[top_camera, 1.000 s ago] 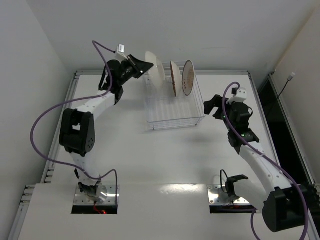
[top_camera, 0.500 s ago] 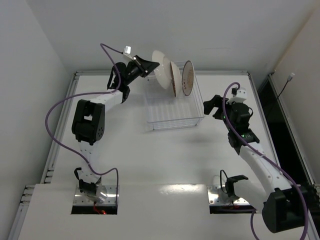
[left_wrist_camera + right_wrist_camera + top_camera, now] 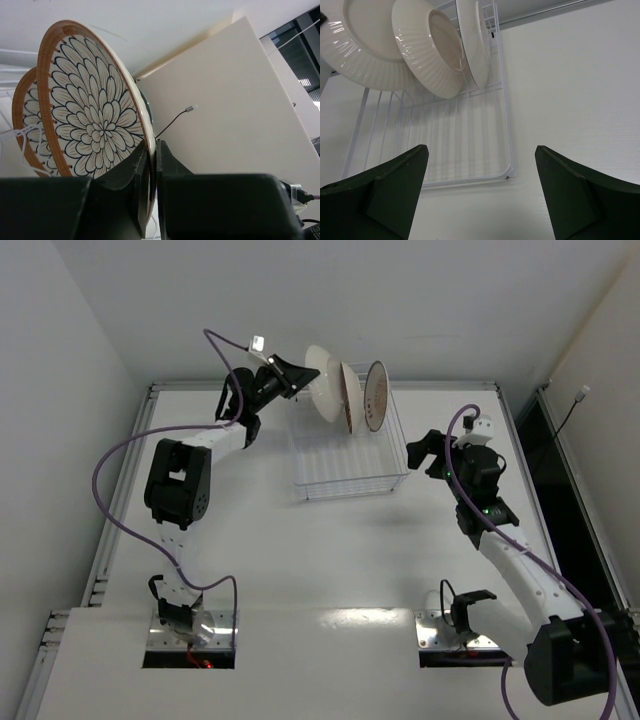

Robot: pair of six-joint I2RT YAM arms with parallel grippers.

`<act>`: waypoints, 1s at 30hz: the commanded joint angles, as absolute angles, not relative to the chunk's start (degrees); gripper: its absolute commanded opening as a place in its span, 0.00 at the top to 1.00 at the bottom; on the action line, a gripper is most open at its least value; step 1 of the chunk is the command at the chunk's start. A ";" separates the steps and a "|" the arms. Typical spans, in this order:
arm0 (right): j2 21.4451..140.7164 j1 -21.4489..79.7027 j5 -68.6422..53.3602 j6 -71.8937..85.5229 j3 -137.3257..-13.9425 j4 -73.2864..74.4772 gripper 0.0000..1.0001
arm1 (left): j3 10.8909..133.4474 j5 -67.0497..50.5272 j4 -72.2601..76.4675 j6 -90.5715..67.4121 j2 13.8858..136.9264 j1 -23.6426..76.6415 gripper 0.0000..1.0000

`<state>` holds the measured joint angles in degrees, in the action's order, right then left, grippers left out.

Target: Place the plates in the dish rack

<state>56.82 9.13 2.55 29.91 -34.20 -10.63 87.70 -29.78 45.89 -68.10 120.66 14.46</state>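
My left gripper is shut on the rim of a petal-patterned plate with a terracotta rim, held on edge over the far left of the clear wire dish rack. The same plate shows pale in the top view and in the right wrist view. Two more plates stand on edge in the rack's far end. One of them shows behind the held plate in the left wrist view. My right gripper is open and empty, to the right of the rack.
White walls rise close behind the rack and on the left. A raised metal edge runs along the table's left and far sides. A dark gap with a cable lies beyond the right edge.
My left gripper has carried its plate to the right, from beside the rack's far left corner to over the rack, close to the two standing plates. The right arm has not moved.
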 commanded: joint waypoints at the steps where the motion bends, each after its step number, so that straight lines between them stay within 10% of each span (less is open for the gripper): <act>1: 56.87 8.96 1.58 29.71 -34.10 -14.33 0.13 | 88.07 -28.83 57.22 -67.85 117.07 15.03 1.00; 21: 56.87 8.96 1.05 29.71 -34.10 -14.85 0.13 | 91.04 -16.00 37.10 -55.64 114.61 20.03 1.00; 24: 57.39 8.96 1.05 29.71 -34.10 -14.85 0.13 | 91.85 -15.47 35.77 -54.94 115.14 20.65 0.91; 30: 57.39 8.96 1.05 29.71 -34.10 -14.85 0.13 | 95.27 -15.47 32.44 -53.01 115.83 21.71 0.41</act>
<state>57.28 9.13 2.17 29.91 -34.17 -11.05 90.61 -15.77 29.08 -55.00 120.51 20.73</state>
